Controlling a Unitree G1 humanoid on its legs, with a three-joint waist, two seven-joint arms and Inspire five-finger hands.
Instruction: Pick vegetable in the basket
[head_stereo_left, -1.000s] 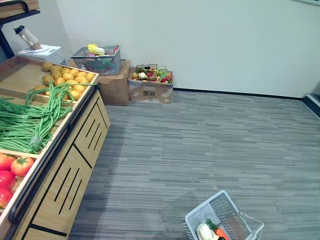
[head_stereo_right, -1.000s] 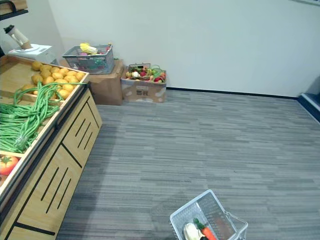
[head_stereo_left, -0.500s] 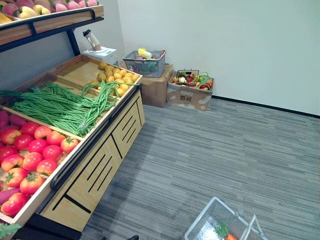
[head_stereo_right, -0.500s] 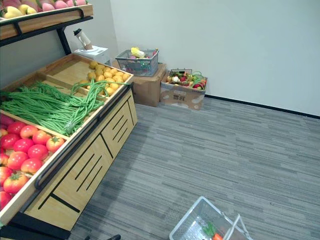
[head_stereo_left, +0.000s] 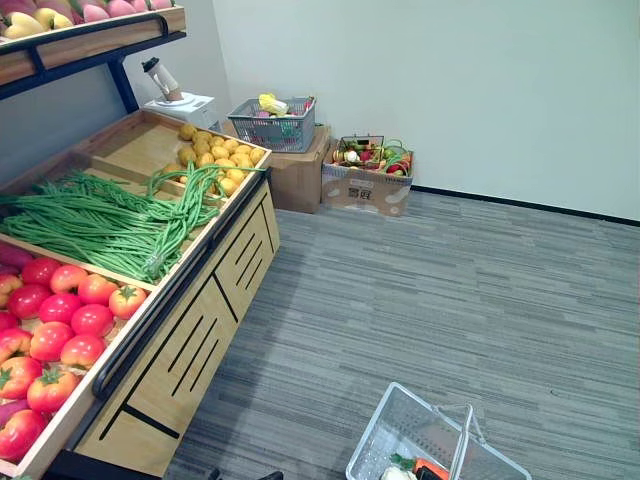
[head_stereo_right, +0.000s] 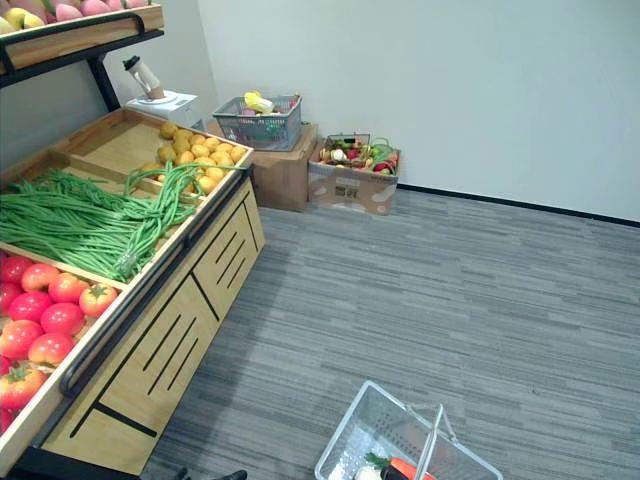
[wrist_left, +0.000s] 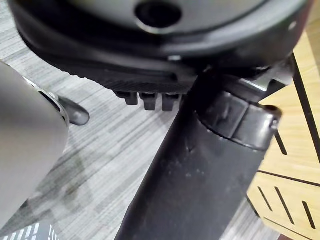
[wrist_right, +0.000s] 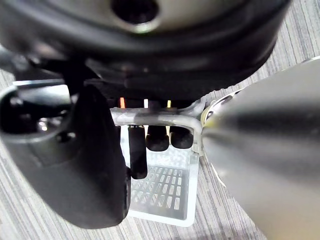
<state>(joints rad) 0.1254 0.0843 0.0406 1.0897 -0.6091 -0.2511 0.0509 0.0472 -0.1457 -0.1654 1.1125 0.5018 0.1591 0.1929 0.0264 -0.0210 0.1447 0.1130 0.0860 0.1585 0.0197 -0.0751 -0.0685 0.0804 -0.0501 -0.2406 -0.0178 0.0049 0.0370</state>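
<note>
A pale plastic basket (head_stereo_left: 383, 432) hangs low at the near edge, over the grey carpet. In it lie a carrot (head_stereo_left: 431, 468) and a white vegetable (head_stereo_left: 393, 474). My right hand (wrist_right: 97, 170) is shut on the basket's plastic handle (wrist_right: 152, 118), with its fingers (wrist_right: 158, 138) hooked over the bar. To the left a wooden stand (head_stereo_left: 190, 340) holds green long beans (head_stereo_left: 110, 215), red tomatoes (head_stereo_left: 62, 320) and yellow-orange round produce (head_stereo_left: 215, 160). My left hand (wrist_left: 200, 165) hangs beside the stand's front with its fingers (wrist_left: 145, 100) curled and nothing in them.
Against the far wall a grey basket (head_stereo_left: 272, 126) sits on a cardboard box (head_stereo_left: 300, 180), beside a second box of mixed produce (head_stereo_left: 366, 172). A white scale (head_stereo_left: 182, 108) stands at the stand's far end under an upper shelf (head_stereo_left: 95, 35). Open carpet lies to the right.
The camera has swung, so the whole picture shifted and more of the stand shows. The basket stays low at the near edge, its handle now upright over it.
</note>
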